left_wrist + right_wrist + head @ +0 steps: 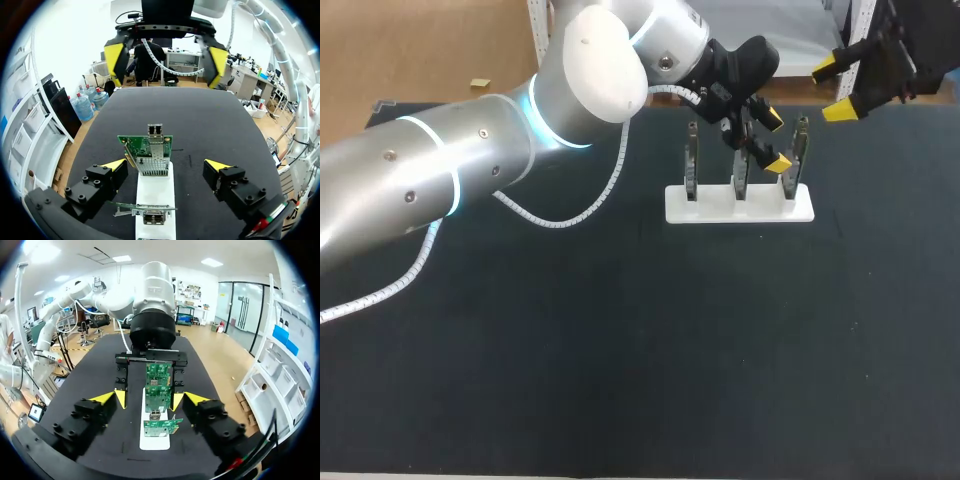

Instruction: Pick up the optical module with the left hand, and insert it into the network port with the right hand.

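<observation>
hovering over the stand [740,208] is the left arm [470,170], in from its side across the dark tabletop [620,350]. three green cards stand upright in a row in that white stand.

the left jaws are spread wide. the left wrist view shows one card [145,146] sitting between the yellow fingertips [116,165], with a clear gap on each side and nothing gripped.

on that card's face there's a ribbed metal port [151,165]. poking out of its upper end is the module [155,129], a small metal block with two sockets. it is seated in the port and neither arm touches it. closer to the left wrist a second card shows edge-on, also upright in the stand.

over on the other side, the right arm [910,40] hangs off the stand's right end, near the tabletop's back edge and well clear of the cards. the right jaws are wide open too and hold nothing. they face the left jaws straight down the row.

from the right wrist, all three cards line up ahead of its own yellow tips. the nearest one sits just ahead of them with no contact, and the left jaws straddle the row further along.
</observation>
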